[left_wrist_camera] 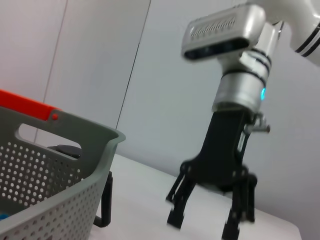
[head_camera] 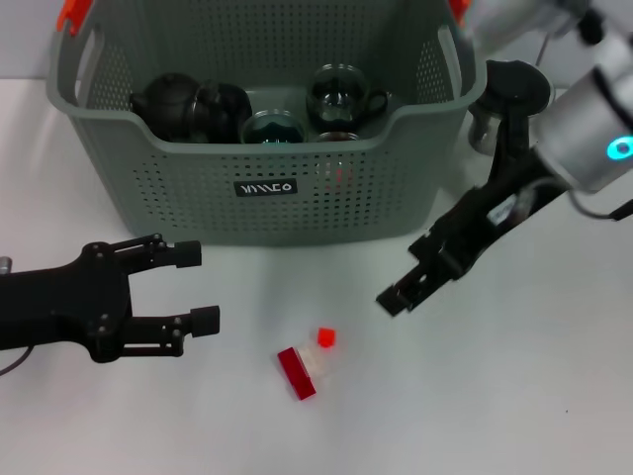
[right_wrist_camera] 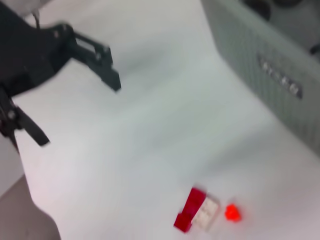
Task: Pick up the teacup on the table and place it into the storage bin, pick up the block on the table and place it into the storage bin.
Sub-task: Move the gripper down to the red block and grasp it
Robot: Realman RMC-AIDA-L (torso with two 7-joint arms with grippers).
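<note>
Red block (head_camera: pixel 297 372) lies on the table (head_camera: pixel 495 396), unbinned; bin (head_camera: pixel 267 188) holds cups; left pincer (head_camera: pixel 198 287) and right pincer (head_camera: pixel 396 294) gape wide, empty.

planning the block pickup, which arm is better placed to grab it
Probably the right. The right gripper hangs open just above and beside the block, angled down toward it. The left gripper is also open but points sideways, level with the table.
</note>
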